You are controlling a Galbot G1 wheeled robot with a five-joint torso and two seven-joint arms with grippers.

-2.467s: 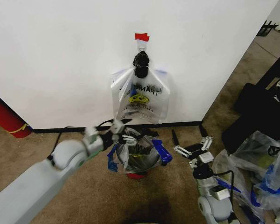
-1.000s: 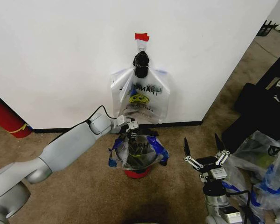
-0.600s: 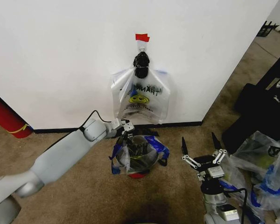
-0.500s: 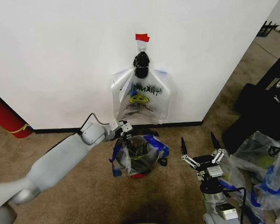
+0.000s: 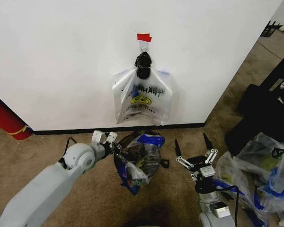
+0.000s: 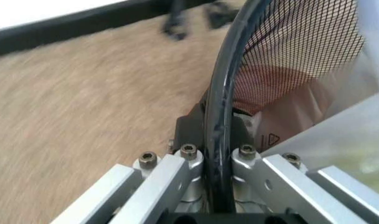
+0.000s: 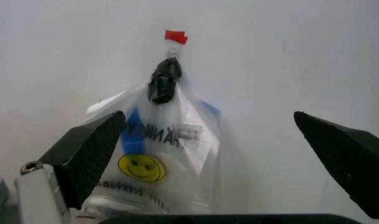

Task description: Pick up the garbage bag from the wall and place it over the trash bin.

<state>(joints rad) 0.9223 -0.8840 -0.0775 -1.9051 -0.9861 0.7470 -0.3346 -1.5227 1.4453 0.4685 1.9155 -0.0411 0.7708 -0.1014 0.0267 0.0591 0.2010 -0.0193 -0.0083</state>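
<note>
Garbage bag point(image 5: 149, 139), blue-banded, is lying draped over the one trash bin point(image 6: 215, 121), which is leaning over on the carpet. The left gripper point(image 5: 107, 140) is pinching the bin's black rim between its closed fingers, at the bin's left side. The right gripper point(image 5: 191, 143) is hovering to the right of the bin, its two fingers spread wide and holding nothing. A second smiley bag point(image 5: 142, 101) is hanging above the bin from one hook point(image 5: 143, 45) on the wall point(image 5: 61, 56), under one red tape strip point(image 5: 143, 37).
</note>
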